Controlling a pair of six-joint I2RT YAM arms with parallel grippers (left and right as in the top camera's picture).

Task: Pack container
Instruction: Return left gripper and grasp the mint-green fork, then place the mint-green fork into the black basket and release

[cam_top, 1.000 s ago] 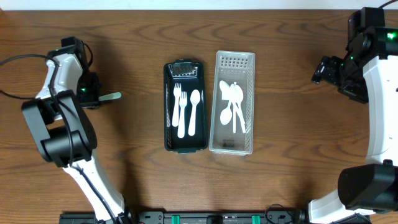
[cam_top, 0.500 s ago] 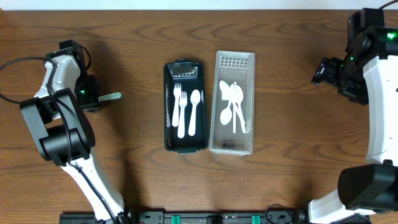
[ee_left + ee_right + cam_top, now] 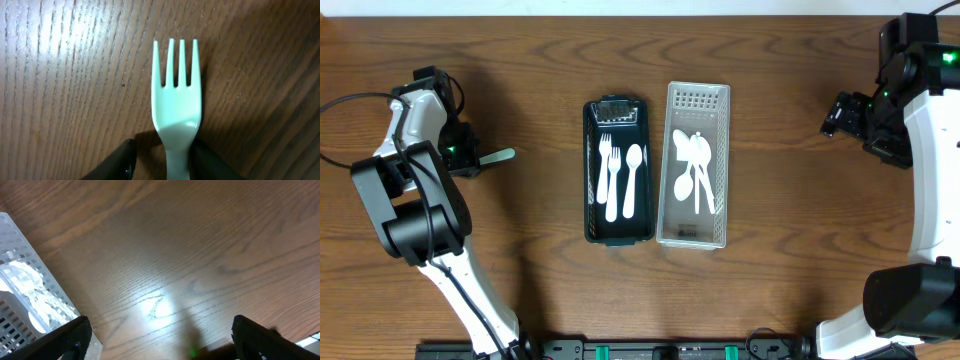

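While the left gripper [image 3: 164, 162] is closing on the fork [image 3: 176, 110] handle well left of the black container [image 3: 588, 180], the tines point toward it, crosswise to its length. The fork likely needs turning. Right gripper [image 3: 160, 340] is apart, empty, far right of it.

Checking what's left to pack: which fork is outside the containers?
The pale green fork at the left gripper; both white forks lie in the black container.

Left claw [image 3: 167, 162] closing, right claw [image 3: 162, 340] agape.
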